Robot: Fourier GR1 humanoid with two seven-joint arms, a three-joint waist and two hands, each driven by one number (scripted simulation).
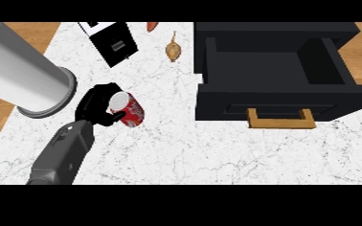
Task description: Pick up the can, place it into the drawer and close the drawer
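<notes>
A: Starting at the far left, what is sitting beside the arm?

B: A big grey cylinder [32, 79] is lying up and to the left of the hand, close by it but not touching as far as I can tell.

A: And the hand itself?

B: The hand [96, 106], at the end of the grey forearm coming in from the lower left, is curling its black fingers round the can [127, 109]. I'm judging this to be the left hand from where it enters; the right one is not showing at all.

A: How is the can lying?

B: It is sitting at the hand's right side, tilted, white top pointing up-left and red body trailing down-right. Whether it is clear of the counter [212, 148] I cannot tell.

A: Anything beyond it?

B: A black box [113, 42] is lying above the hand, with a small brown object [174, 50] further to its right.

A: And the target?

B: The drawer [276, 72] is standing open well to the right of the hand and a little above, its wooden handle [280, 118] facing the near edge. So the carry is running rightward across the counter, and the can's tilt is probably needing care over the drawer's left wall.
</notes>
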